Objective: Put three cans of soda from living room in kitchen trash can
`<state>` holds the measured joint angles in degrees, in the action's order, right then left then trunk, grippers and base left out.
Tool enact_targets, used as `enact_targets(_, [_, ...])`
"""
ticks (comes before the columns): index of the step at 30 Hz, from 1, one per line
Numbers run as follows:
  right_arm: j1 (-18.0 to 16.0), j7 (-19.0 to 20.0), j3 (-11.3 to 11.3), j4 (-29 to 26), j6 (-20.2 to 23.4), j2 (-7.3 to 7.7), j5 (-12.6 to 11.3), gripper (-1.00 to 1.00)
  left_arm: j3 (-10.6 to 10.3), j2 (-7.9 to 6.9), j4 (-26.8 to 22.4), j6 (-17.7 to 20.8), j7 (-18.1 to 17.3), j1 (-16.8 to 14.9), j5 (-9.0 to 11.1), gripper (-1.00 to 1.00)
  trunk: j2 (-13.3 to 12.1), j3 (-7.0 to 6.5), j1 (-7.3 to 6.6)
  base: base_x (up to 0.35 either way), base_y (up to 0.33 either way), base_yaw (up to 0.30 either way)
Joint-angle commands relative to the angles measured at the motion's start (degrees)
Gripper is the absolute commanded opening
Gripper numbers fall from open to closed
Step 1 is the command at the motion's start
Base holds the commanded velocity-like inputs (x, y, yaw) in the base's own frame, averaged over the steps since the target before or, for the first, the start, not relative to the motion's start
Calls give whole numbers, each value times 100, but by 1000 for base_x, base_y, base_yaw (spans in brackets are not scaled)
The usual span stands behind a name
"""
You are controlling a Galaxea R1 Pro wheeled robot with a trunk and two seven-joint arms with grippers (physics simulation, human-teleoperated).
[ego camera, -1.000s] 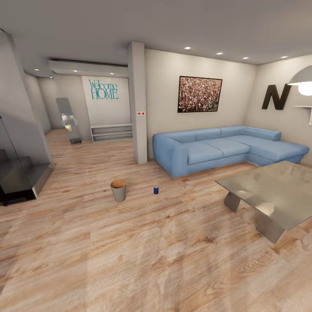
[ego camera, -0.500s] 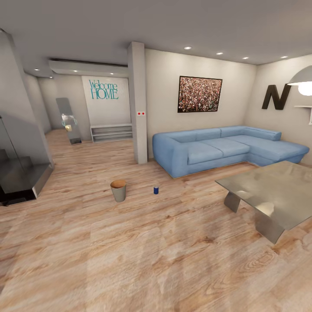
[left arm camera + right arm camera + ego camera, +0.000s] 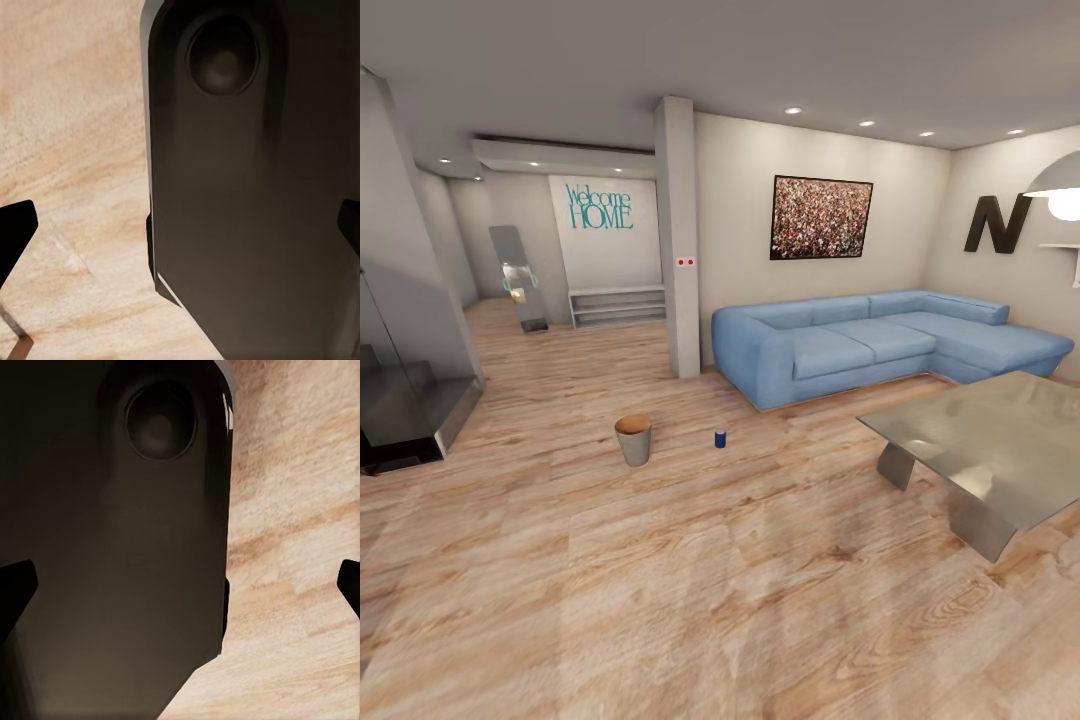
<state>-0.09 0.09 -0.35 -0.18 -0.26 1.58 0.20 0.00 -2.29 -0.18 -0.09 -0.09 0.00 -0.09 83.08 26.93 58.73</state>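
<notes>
I am looking into the living room. A small dark blue can of soda (image 3: pixel 720 438) stands upright on the pale wood floor. About a can's few widths to its left is the tash can (image 3: pixel 633 440), a grey tapered bin with a tan rim, upright. Both are a few metres ahead of me. In the left wrist view my left gripper (image 3: pixel 180 225) is open, its dark fingertips (image 3: pixel 15 234) wide apart over a dark part of my own body and the floor. My right gripper (image 3: pixel 180 583) is open too, fingertips (image 3: pixel 349 581) at the picture's edges.
A light blue corner sofa (image 3: pixel 860 345) lines the back wall under a picture and a black N (image 3: pixel 995 223). A grey low table (image 3: pixel 1000 440) stands at the right front. A grey pillar (image 3: pixel 678 240) and dark glass stair unit (image 3: pixel 405 400) flank a hallway.
</notes>
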Motion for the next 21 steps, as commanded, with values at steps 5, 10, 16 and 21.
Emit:
enact_targets(5, [0,0,0,0,1,0,0,100,0,0,0,0,0,1,0,100,0,0,0,0,0,0])
enact_targets(10, [0,0,0,0,0,0,-2,100,0,0,0,0,0,0,0,100,0,0,0,0,0,0])
enact_targets(16, [0,0,1,0,0,0,1,100,0,0,0,0,0,2,0,100,0,0,0,0,0,0])
enact_targets(21, [0,0,0,0,0,0,-1,100,0,0,0,0,0,1,0,100,0,0,0,0,0,0])
